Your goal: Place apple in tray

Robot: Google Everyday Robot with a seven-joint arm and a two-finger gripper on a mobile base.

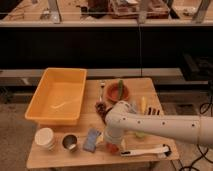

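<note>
One white arm reaches in from the right, setting the gripper down on the apple near the wooden table's front edge; whether it clasps the fruit I cannot tell. A blue packet and a metal cup lie just left. The yellow tray stands apart, back left.

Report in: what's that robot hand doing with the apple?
Hand low at the table's front edge, over the apple. Apple not yet in the yellow tray. Blue packet and metal cup lie between them.
</note>
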